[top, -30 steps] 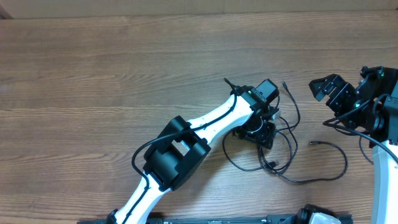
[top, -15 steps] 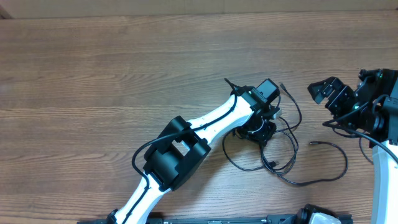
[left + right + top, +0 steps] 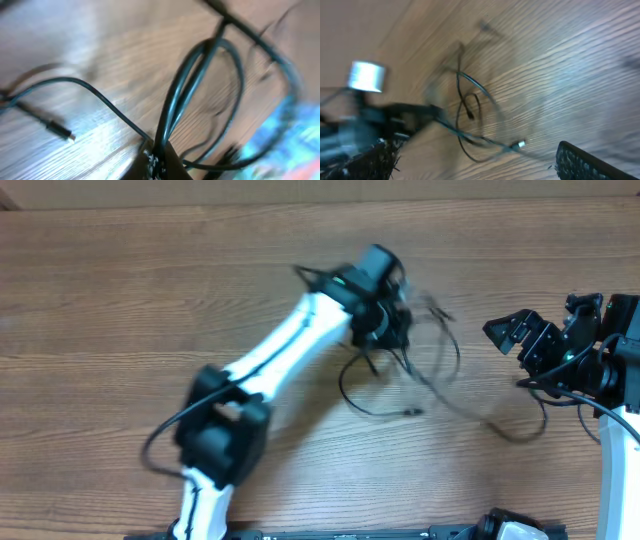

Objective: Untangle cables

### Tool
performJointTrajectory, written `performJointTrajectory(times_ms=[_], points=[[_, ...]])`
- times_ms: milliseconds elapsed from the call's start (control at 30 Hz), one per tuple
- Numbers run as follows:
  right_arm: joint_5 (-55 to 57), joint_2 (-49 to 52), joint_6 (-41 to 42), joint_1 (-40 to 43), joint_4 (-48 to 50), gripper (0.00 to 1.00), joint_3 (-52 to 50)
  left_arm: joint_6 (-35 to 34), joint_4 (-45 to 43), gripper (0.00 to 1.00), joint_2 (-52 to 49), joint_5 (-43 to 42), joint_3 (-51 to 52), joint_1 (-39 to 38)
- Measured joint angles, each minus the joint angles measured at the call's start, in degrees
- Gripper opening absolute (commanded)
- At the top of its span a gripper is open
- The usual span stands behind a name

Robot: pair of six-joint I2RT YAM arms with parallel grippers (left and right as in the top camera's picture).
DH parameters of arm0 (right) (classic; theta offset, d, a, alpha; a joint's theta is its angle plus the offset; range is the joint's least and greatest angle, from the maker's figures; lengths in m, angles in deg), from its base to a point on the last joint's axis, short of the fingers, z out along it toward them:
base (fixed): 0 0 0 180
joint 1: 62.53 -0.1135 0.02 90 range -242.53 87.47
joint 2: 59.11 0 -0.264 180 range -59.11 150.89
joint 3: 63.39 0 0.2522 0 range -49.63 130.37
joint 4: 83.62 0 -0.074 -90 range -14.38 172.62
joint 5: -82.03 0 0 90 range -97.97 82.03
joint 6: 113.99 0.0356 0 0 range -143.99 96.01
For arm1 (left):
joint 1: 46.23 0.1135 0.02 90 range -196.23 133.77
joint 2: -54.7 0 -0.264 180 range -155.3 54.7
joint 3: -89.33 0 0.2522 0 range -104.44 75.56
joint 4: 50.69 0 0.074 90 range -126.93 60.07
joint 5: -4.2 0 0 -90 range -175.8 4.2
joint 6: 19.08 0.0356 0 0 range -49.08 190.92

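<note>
Wood-grain table [image 3: 120, 290] is seen bare across its left and middle, with its far edge running along the top of the overhead view. Cables [image 3: 186, 92] are found right of centre, between the two arms, partly lifted and partly trailing on the wood. Left gripper [image 3: 156, 161] is closed tight, with several strands pinched between its fingertips; loops hang from that grip and cross one another. One plug [image 3: 61, 131] lies free on the table. Right gripper [image 3: 510, 330] is held wide open just right of the bunch, with nothing in it.

Progress is judged early: the strands are gathered in one crossed cluster and no cable is laid apart. Separation of each cord is left to do. Fine crossings cannot be read, as much of the bunch is blurred.

Ample open room is noted to the left and toward the near side. Open room is left toward the far edge, and the right arm stands close on the right.
</note>
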Motion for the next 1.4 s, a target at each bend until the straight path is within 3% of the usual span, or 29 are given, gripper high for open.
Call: performJointTrajectory(times_ms=[267, 367, 533, 867, 1200, 1400], points=[[-6.7, 0.0, -0.8, 0.0, -0.3, 1.00, 0.0, -12.8, -4.0, 0.04, 11.2, 0.0, -0.1, 7.1], [-10.9, 0.0, -0.9, 0.0, 0.2, 0.96, 0.0, -17.0, -4.0, 0.04, 12.5, -0.1, -0.1, 7.5], [-15.5, 0.0, 3.4, 0.0, 1.1, 0.95, 0.0, -20.0, -4.2, 0.04, 12.5, -0.3, 0.0, 7.0], [-17.6, 0.0, 8.2, 0.0, 2.3, 0.90, 0.0, -21.5, -18.1, 0.04, 12.5, -6.2, 0.0, 2.4], [-17.7, 0.0, 9.0, 0.0, 4.5, 0.47, 0.0, -21.7, -19.3, 0.04, 12.5, -9.5, 0.0, -1.0], [-16.5, 0.0, 9.0, 0.0, 4.8, 0.28, 0.0, -21.7, -19.4, 0.04, 12.5, -12.8, 0.0, -1.0]])
